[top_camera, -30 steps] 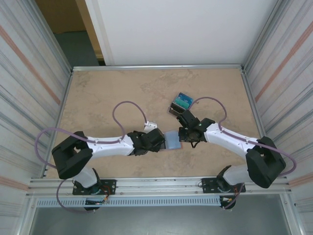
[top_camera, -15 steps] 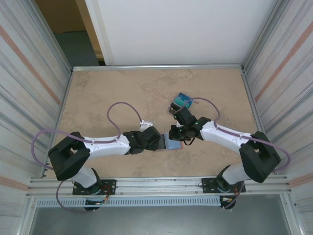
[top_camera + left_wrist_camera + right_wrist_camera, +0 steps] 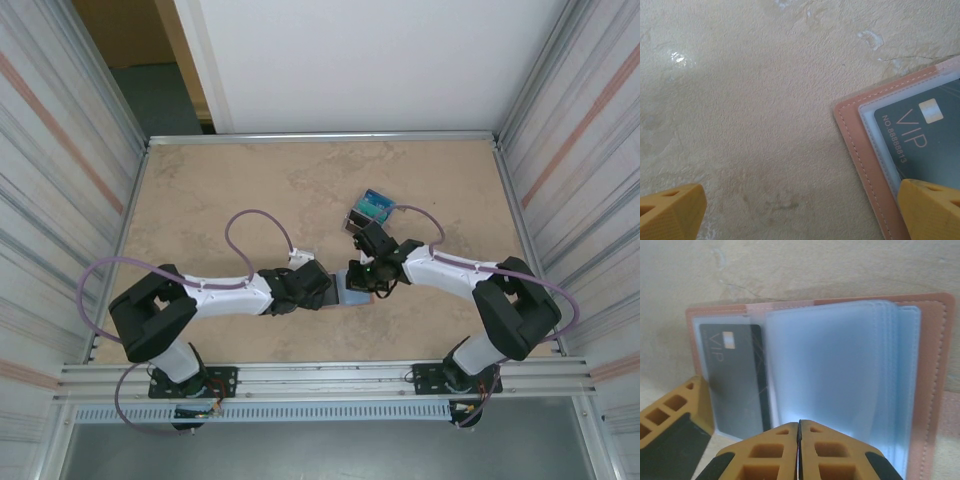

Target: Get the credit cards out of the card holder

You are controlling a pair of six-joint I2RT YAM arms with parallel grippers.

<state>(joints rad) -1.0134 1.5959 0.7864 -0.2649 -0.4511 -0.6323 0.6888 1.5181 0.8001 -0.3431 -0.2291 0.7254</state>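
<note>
**Right gripper (image 3: 799, 432) closed at the sleeves, left gripper (image 3: 800, 207) spread over the holder's corner**

The right gripper's two orange fingers are pressed flat together, with only a thin seam between them. They meet at the near edge of the fanned clear plastic sleeves (image 3: 835, 375). Whether a leaf or a card is pinched between them cannot be told.

The card holder (image 3: 931, 365) lies open on the tan stone-patterned table (image 3: 740, 100), directly ahead of those fingertips. Its salmon-pink cover frames the pale sleeves. A dark VIP card (image 3: 735, 375) sits in the leftmost pocket, flat against the cover.

The left gripper's jaws stand wide apart. In its wrist view one yellow fingertip (image 3: 671, 210) is over bare table. The other sits over the VIP card, just inside the pink stitched edge at the holder's corner. The right wrist view shows that same finger as an orange block at the card's lower left corner.

From above, the holder lies between the two grippers, which face each other across it. A clear box with a teal top (image 3: 372, 209) stands just beyond the right gripper, apart from the holder.
</note>
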